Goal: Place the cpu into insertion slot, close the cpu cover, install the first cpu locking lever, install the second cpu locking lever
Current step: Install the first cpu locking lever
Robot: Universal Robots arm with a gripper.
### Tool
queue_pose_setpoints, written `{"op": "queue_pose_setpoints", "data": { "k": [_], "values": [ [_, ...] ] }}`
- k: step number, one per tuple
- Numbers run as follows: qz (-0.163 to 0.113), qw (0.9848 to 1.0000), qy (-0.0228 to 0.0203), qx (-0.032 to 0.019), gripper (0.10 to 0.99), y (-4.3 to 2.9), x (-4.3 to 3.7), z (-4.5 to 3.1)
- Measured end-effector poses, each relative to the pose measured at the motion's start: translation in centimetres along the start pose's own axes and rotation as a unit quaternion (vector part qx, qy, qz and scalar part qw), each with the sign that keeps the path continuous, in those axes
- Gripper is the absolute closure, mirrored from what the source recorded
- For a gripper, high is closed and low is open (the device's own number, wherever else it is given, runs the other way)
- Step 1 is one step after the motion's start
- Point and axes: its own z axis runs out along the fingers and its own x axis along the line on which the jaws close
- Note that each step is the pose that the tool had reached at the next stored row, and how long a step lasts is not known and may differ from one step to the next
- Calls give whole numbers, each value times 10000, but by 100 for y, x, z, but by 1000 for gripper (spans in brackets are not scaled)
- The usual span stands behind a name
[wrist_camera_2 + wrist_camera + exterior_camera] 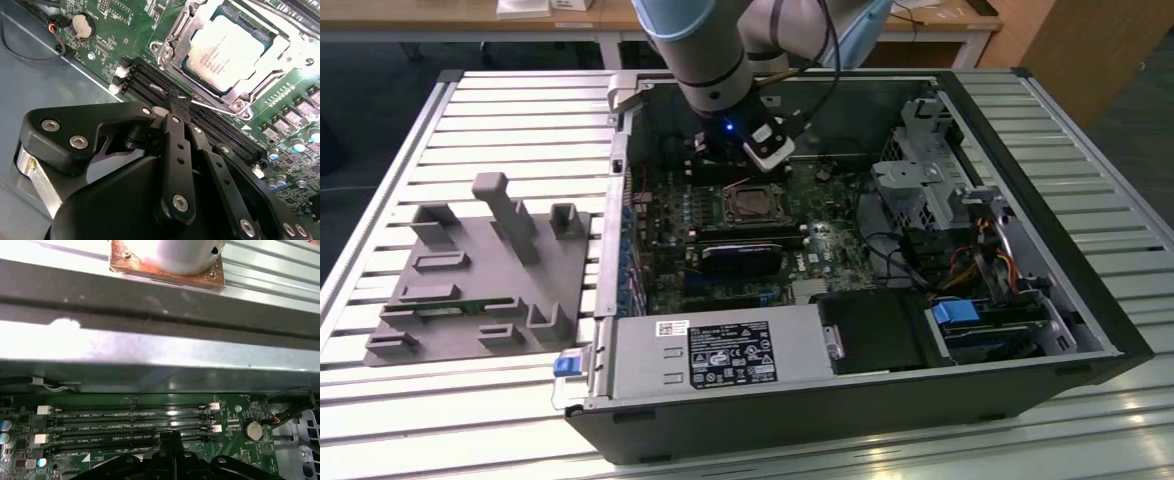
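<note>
- cpu (227, 47) sits in the slot (750, 205), mid-board, silver top up. Cover (172, 35) lies flat around it, its window framing the chip.
- Gripper (178, 102): fingers look closed together. The tips are at the free end of a thin wire lever (215, 106), which runs along the socket edge facing the memory slots (150, 80).
- I can't tell whether the wire is pinched or just pressed under the tips.
- In the exterior view the gripper hangs over the far edge of the socket, inside the case (1067, 300).
- My read: the step in hand is a lever install. I can't tell whether it's the first or second lever.
- To do it well, I'd keep the tips on the lever's end, where leverage is best.
- I'd push down first, then sideways so the wire goes under its hook.
- I'd go slow, since a springy wire can slip off smooth tips and snap back up.
- I'd keep the fingers off the memory slot latches (120, 71) just beside the lever.
- I'd check that the cover stays flat on the cpu under load. If a corner lifts, I'd back off.
</note>
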Motion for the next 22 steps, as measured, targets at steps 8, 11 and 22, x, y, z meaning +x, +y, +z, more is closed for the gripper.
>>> {"op": "queue_pose_setpoints", "data": {
  "k": [8, 11, 22],
  "values": [
    [509, 9984, -149, 171, 984, -2, 12, 35],
    [627, 9976, -183, 211, 984, 7, 18, 51],
    [868, 9955, -255, 291, 984, 78, 48, 97]
  ]
}}
